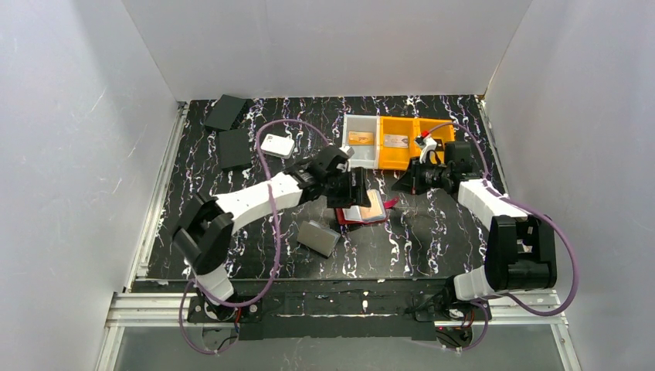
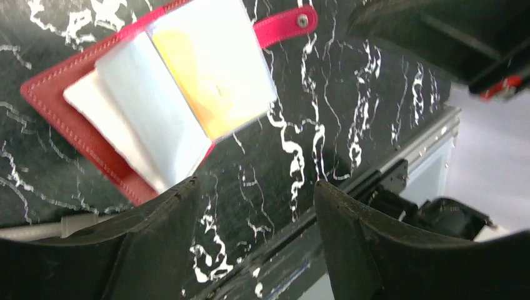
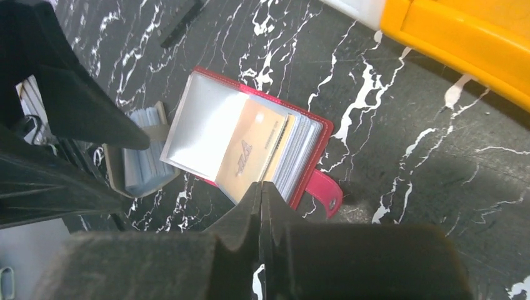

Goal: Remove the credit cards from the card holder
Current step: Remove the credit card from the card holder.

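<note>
Card holder (image 1: 366, 213) lies open, pages up, mid-mat (image 1: 432, 247). Snap tab (image 3: 325, 191) is flopped out toward 2 o'clock in the top view. A gold card (image 3: 249, 154) shows in the topmost clear sleeve.

Left gripper (image 2: 253, 190) is at the holder's 11 o'clock, jaws spread, nothing between them. Right gripper (image 3: 260, 190) is at 2 o'clock, apart from the holder, jaws pressed together, empty.

Grey case (image 1: 319, 237) lies near at 8 o'clock.

At 12 o'clock a white bin (image 1: 361, 157) holds an orange-gold card (image 1: 360, 138). The yellow bin (image 1: 395, 158) beside it holds a silver card (image 1: 395, 141).
</note>
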`<action>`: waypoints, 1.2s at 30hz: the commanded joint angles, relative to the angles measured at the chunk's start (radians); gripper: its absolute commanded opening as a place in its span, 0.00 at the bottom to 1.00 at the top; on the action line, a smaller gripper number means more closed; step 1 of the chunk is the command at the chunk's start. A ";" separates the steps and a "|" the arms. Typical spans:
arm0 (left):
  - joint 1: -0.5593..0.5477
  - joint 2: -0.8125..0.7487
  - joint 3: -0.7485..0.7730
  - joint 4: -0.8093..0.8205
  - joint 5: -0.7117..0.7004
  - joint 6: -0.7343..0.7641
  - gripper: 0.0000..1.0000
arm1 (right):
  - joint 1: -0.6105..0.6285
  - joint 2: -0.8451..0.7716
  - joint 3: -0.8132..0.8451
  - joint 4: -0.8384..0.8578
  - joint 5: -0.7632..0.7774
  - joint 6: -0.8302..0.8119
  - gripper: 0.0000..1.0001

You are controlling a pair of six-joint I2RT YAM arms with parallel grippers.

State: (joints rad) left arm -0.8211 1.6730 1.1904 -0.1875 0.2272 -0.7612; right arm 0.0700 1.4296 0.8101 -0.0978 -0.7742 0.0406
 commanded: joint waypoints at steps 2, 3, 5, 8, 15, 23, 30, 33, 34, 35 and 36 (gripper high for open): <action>-0.034 0.128 0.207 -0.231 -0.118 0.026 0.63 | 0.089 0.013 0.015 0.015 0.054 -0.031 0.06; -0.036 0.151 0.224 -0.248 -0.124 0.027 0.60 | 0.106 0.012 0.015 0.012 0.076 -0.036 0.05; -0.036 0.186 0.242 -0.269 -0.130 0.030 0.52 | 0.127 0.018 0.018 0.004 0.111 -0.037 0.03; -0.037 0.216 0.241 -0.271 -0.153 0.035 0.41 | 0.146 0.044 0.027 -0.016 0.138 -0.067 0.01; -0.036 0.270 0.249 -0.269 -0.175 0.065 0.31 | 0.223 0.105 0.059 -0.068 0.238 -0.117 0.01; -0.029 0.304 0.237 -0.261 -0.181 0.073 0.29 | 0.239 0.114 0.065 -0.082 0.309 -0.140 0.01; -0.025 0.307 0.223 -0.244 -0.157 0.080 0.26 | 0.263 0.131 0.073 -0.095 0.305 -0.156 0.01; -0.022 0.305 0.213 -0.230 -0.137 0.082 0.26 | 0.277 0.127 0.074 -0.095 0.283 -0.165 0.01; -0.021 0.303 0.209 -0.221 -0.128 0.082 0.26 | 0.284 0.126 0.074 -0.096 0.284 -0.172 0.01; -0.019 0.302 0.201 -0.210 -0.118 0.083 0.26 | 0.290 0.125 0.075 -0.098 0.285 -0.177 0.01; -0.017 0.299 0.195 -0.200 -0.107 0.082 0.26 | 0.296 0.124 0.076 -0.099 0.282 -0.181 0.01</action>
State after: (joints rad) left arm -0.8474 1.9751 1.4059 -0.4099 0.0875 -0.6914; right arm 0.3408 1.5494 0.8421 -0.1848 -0.4736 -0.1085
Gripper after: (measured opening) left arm 0.261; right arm 0.028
